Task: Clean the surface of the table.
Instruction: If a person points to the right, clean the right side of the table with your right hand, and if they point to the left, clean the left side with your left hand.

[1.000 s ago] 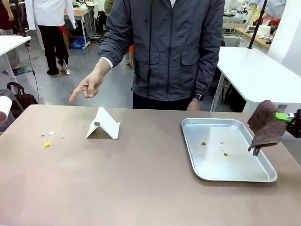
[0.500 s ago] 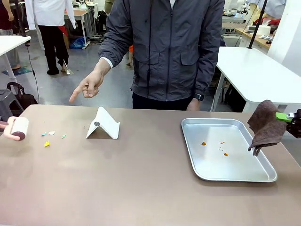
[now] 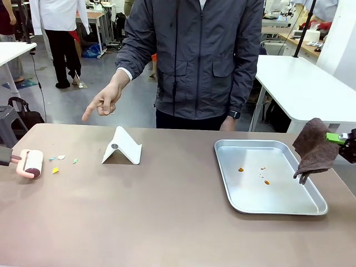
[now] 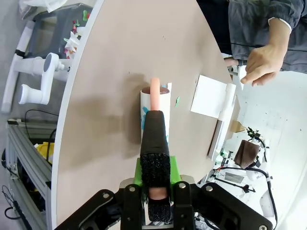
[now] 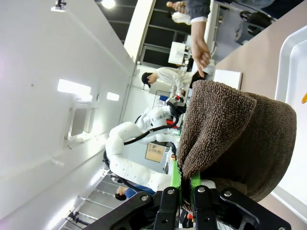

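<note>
Centrally, white stand [image 3: 123, 146] on table [image 3: 167, 222] between scraps [image 3: 55, 170], tray [image 3: 278, 196].

One tray [image 3: 278, 196], one brown cloth [image 3: 314, 147], one lint roller [image 3: 32, 163], one white folded stand [image 3: 123, 146]. Four paper scraps [image 3: 55, 170] on the one table [image 3: 167, 214]; perhaps four orange specks [image 3: 267, 182], hard to count.

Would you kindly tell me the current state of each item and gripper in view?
lint roller: low at the left end of the table, beside the scraps
left gripper: shut on the lint roller handle
brown cloth: hanging by the right rim of the tray
right gripper: shut on the brown cloth
tray: flat, orange spots inside
scraps: loose on the table
white stand: upright
person's hand: index finger pointing
</note>
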### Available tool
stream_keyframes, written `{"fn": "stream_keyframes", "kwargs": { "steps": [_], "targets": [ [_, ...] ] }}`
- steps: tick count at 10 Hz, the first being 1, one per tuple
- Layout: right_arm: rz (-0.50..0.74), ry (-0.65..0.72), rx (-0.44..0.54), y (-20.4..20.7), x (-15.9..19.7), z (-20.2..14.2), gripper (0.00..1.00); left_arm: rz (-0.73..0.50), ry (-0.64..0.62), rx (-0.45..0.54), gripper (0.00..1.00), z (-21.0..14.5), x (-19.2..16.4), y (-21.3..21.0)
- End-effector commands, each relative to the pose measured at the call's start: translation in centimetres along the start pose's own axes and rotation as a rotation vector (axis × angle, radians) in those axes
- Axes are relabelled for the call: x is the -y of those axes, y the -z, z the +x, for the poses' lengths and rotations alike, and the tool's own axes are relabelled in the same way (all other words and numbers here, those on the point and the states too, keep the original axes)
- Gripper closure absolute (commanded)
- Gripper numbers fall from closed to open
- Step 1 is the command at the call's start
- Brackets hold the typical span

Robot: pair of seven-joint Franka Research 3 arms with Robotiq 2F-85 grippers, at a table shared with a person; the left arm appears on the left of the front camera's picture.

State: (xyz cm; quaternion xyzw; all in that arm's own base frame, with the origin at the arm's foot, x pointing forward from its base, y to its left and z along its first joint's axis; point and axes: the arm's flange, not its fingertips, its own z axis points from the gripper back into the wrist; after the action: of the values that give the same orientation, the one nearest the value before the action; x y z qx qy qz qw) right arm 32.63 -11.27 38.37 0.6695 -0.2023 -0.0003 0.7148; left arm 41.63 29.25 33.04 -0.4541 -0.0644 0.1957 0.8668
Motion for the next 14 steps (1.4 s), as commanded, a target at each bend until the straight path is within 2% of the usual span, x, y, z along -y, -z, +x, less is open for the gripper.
{"fn": "stream_keyframes", "kwargs": {
  "steps": [1, 3, 5, 11, 14],
  "targets": [
    [-0.005, 0.022, 0.004, 0.0, -0.8, 0.2, 1.0, 0.05, 0.0, -0.004, 0.78, -0.6, -0.3, 0.9],
    [-0.005, 0.022, 0.004, 0.0, -0.8, 0.2, 1.0, 0.073, 0.027, -0.002, 0.78, -1.1, -0.4, 1.8],
    [-0.005, 0.022, 0.004, 0.0, -0.8, 0.2, 1.0, 0.119, 0.055, 0.045, 0.78, -1.7, -0.7, 3.2],
    [-0.005, 0.022, 0.004, 0.0, -0.8, 0.2, 1.0, 0.132, 0.071, -0.041, 0.78, -2.7, 0.6, 6.8],
    [-0.005, 0.022, 0.004, 0.0, -0.8, 0.2, 1.0, 0.132, 0.068, -0.08, 0.78, -1.8, 2.2, 8.9]
  ]
}}
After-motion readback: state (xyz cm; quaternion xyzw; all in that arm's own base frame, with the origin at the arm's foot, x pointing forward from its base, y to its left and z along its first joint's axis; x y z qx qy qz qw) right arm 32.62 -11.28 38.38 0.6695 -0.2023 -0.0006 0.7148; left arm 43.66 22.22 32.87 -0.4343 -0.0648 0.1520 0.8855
